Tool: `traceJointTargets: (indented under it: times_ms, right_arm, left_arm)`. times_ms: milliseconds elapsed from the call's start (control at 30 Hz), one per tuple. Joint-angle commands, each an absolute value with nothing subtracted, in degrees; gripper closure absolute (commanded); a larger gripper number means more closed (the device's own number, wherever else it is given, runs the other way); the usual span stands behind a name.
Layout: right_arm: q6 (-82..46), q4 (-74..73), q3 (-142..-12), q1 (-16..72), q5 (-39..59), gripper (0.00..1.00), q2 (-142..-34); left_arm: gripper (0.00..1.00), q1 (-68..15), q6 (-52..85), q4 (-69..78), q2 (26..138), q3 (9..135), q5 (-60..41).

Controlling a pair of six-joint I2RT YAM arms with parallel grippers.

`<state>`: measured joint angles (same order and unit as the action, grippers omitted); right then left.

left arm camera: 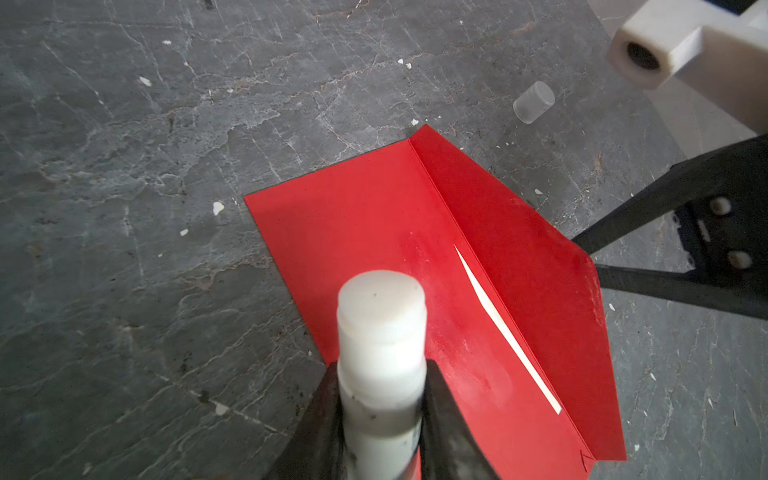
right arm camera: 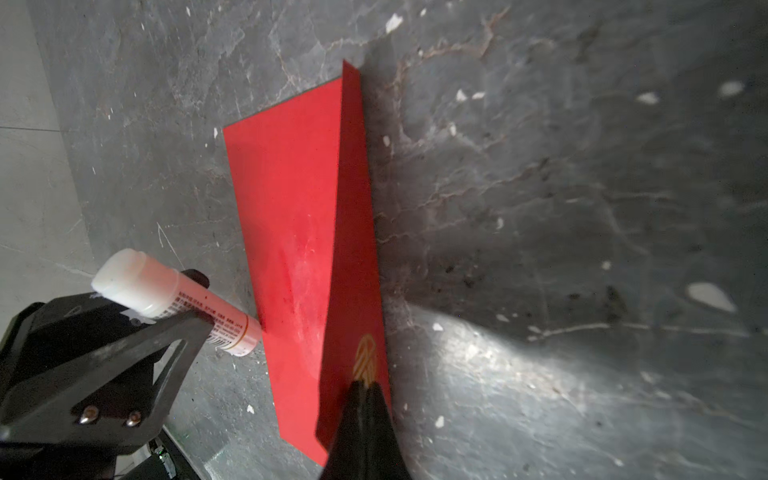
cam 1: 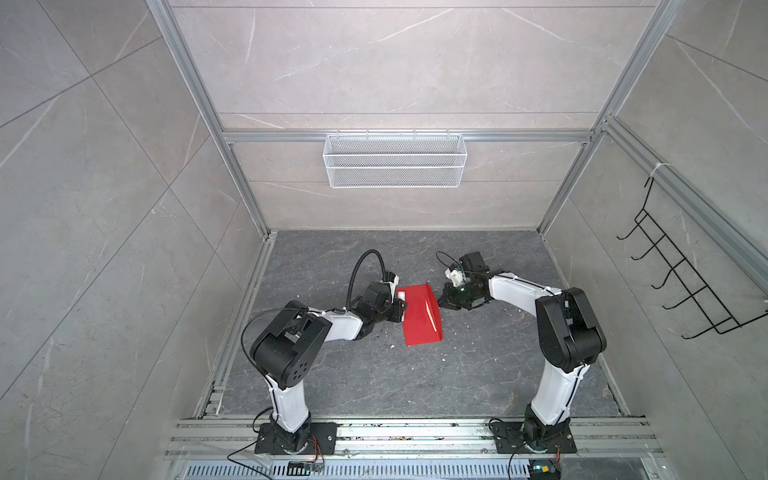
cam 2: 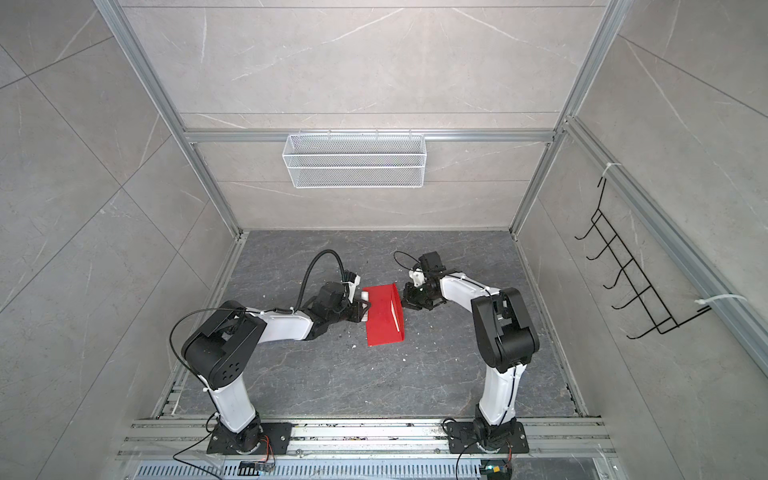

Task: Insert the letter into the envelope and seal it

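The red envelope (cam 1: pixel 419 328) (cam 2: pixel 382 328) lies on the dark table between both arms, with its pointed flap (left arm camera: pixel 536 257) (right arm camera: pixel 353 249) raised. A thin pale strip, the letter's edge (left arm camera: pixel 498 328) (cam 1: pixel 431 316), shows in the envelope's mouth; the rest of the letter is hidden inside. My right gripper (right arm camera: pixel 365 384) (cam 1: pixel 442 300) is shut on the flap's tip by the gold emblem (right arm camera: pixel 365 353). At the envelope's opposite side, my left gripper (left arm camera: pixel 380 374) (cam 1: pixel 399 309) is shut on a white glue stick (left arm camera: pixel 380 324) (right arm camera: pixel 166 295). A whitish smear (right arm camera: pixel 303 270) marks the envelope's body.
A small translucent cap (left arm camera: pixel 534 102) lies on the table beyond the envelope. White crumbs dot the dark slab (cam 1: pixel 374 374). A white mesh basket (cam 1: pixel 395 160) hangs on the back wall and a black hook rack (cam 1: pixel 673 274) on the right wall.
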<state>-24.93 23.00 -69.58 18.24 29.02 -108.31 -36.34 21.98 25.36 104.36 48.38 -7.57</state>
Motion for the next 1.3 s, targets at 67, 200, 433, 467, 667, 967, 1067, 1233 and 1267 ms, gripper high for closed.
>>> traceJointTargets:
  times_ms: [67,200,433,467,667,967,1067,1233,1267]
  right_arm:
    - [-26.88,21.19,-70.63,20.23,30.85,1.0,-110.15]
    - [-27.66,20.5,-71.15,21.7,30.77,1.0,-111.56]
    - [-28.14,21.08,-73.37,23.6,29.63,1.0,-115.03]
    - [-28.23,21.09,-73.59,23.85,29.41,1.0,-115.35]
    - [-27.89,22.71,-74.67,24.85,27.38,1.0,-117.17]
    - [-27.53,23.57,-73.84,25.22,25.95,1.0,-119.44]
    - [-27.59,23.55,-73.71,25.39,25.75,1.0,-119.59]
    - [-27.52,23.55,-74.08,25.55,25.8,1.0,-119.77]
    - [-27.52,23.55,-74.17,25.61,25.84,1.0,-119.75]
  left_arm:
    - [1.0,-36.21,22.66,28.48,106.2,48.26,-6.18]
    - [1.0,-36.21,23.11,28.93,106.74,47.9,-6.26]
    - [1.0,-36.17,23.0,28.97,106.61,47.46,-6.24]
    - [1.0,-36.21,23.02,28.92,106.57,47.37,-6.22]
    - [1.0,-36.21,23.17,29.04,106.24,47.46,-6.2]
    - [1.0,-36.19,24.25,29.52,105.9,49.8,-6.96]
    - [1.0,-36.19,24.43,29.62,106.69,51.07,-7.21]
    - [1.0,-36.21,24.55,29.55,108.78,52.52,-7.48]
    - [1.0,-36.2,24.54,29.6,109.15,52.7,-7.35]
